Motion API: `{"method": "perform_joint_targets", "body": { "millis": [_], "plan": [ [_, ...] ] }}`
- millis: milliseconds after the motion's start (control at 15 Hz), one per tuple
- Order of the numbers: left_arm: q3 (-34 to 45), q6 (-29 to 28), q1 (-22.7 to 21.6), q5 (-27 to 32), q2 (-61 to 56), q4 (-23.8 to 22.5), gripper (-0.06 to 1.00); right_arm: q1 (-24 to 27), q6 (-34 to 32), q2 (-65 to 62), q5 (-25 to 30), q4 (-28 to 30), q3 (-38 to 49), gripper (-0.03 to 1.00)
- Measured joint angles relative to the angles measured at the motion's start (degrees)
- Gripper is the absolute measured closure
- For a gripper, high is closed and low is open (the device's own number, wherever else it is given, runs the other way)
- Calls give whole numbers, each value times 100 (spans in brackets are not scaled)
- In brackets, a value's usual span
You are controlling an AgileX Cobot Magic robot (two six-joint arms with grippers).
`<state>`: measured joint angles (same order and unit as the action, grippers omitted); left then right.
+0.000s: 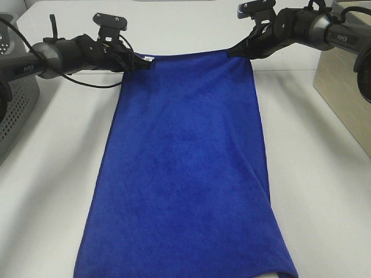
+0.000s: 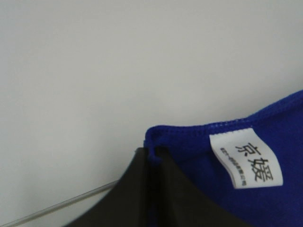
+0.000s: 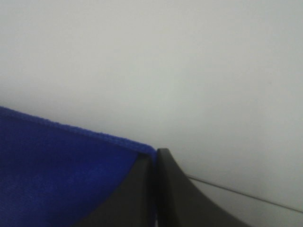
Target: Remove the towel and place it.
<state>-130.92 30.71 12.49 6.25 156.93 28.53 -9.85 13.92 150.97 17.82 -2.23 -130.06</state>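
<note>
The towel (image 1: 185,168), a deep royal-blue plush cloth, hangs stretched between my two grippers and spreads down toward the near table edge. My left gripper (image 1: 145,63) is shut on its far left corner, beside the small white tag (image 2: 246,161). In the left wrist view the black fingers (image 2: 156,189) pinch the stitched edge of the towel (image 2: 189,146). My right gripper (image 1: 239,51) is shut on the far right corner. The right wrist view shows its fingers (image 3: 158,189) closed on the corner of the towel (image 3: 61,175).
A white table (image 1: 324,191) lies under the cloth. A grey perforated bin (image 1: 17,110) stands at the left edge. A beige box (image 1: 345,92) stands at the right, under the right arm.
</note>
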Motion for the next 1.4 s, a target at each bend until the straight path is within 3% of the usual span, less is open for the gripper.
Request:
{"method": "perform_joint_targets", "body": {
  "millis": [133, 267, 333, 400, 600, 800, 1200, 1400],
  "plan": [
    [0, 0, 0, -6, 0, 0, 75, 0, 0, 0, 17, -29, 0, 82],
    [0, -11, 0, -23, 0, 0, 49, 0, 0, 0, 143, -57, 0, 63],
    [0, -74, 0, -29, 0, 0, 37, 0, 0, 0, 344, -57, 0, 47],
    [0, -86, 0, 6, 0, 0, 34, 0, 0, 0, 584, -57, 0, 41],
    [0, -92, 0, 596, -115, -6, 32, 0, 0, -23, 1427, -57, 0, 38],
    [0, -195, 0, 1547, -521, -229, 32, 0, 0, -286, 2435, -69, 0, 38],
    [0, -1381, 0, 4337, -1576, -1375, 32, 0, -126, -1215, 4847, -321, 0, 38],
    [0, -1977, 0, 5655, -2212, -1673, 26, 0, -321, -1908, 5139, -470, 0, 34]
  ]
}}
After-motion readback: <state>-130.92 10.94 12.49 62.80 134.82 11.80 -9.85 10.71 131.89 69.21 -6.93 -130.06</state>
